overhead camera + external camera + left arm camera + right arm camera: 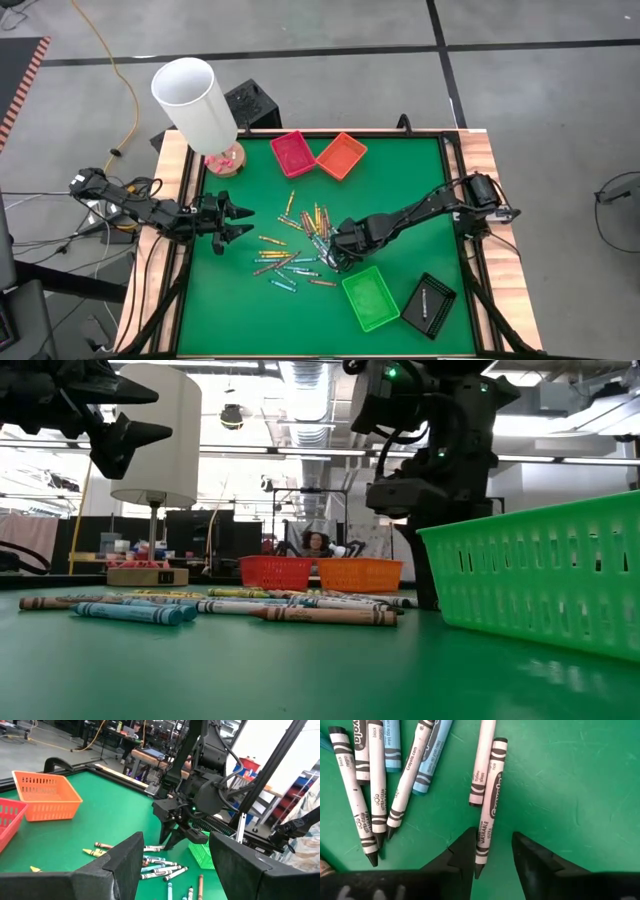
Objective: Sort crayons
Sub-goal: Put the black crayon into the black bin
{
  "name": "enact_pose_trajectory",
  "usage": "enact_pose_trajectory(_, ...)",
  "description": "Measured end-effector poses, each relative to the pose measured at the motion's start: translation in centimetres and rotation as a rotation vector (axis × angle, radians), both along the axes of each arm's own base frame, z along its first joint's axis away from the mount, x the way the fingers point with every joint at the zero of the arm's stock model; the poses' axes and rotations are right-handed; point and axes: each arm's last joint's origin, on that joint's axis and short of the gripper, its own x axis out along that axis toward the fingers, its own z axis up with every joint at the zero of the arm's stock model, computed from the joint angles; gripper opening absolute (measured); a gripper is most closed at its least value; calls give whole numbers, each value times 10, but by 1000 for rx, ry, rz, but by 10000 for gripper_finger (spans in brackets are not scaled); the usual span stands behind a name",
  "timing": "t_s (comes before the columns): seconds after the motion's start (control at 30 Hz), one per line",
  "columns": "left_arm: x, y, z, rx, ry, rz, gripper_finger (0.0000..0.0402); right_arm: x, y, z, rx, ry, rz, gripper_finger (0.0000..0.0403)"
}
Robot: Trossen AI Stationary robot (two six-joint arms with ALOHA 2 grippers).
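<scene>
We judge the step in hand to be a pick from the pile: the right gripper (492,852) is low over the crayons (290,255), which lie scattered on the green table (400,180) just left of centre in the high view, and its dark fingers (462,855) are spread, standing either side of the tip of one white-wrapped crayon (487,815) without pinching it. That crayon lies flat and touches a second white one along its upper part, while a cluster of white and pale blue sticks lies apart toward the upper left of the right wrist frame. The next move, as we read it, calls for closing squarely on the single stick so the neighbour is not dragged along, then lifting and carrying it to a tray. The green tray (370,297) sits just beside the gripper at lower centre-right of the high view, with the black tray (428,304) next to it; the red tray (294,153) and orange tray (341,155) stand at the upper centre, well apart from the pile. Open green surface lies between them for a clear carry. The left gripper (238,221) waits with its fingers spread at the table's left edge, near the lamp (195,103).
</scene>
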Motion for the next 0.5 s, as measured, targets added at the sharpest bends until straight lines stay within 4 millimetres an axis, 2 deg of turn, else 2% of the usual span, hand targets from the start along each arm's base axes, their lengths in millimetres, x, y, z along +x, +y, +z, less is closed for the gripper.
enact_pose_trajectory(0.5, 0, 0, 1, -7, -12, 1, 215, -1, -1, 0, 1, 7, -31, 20)
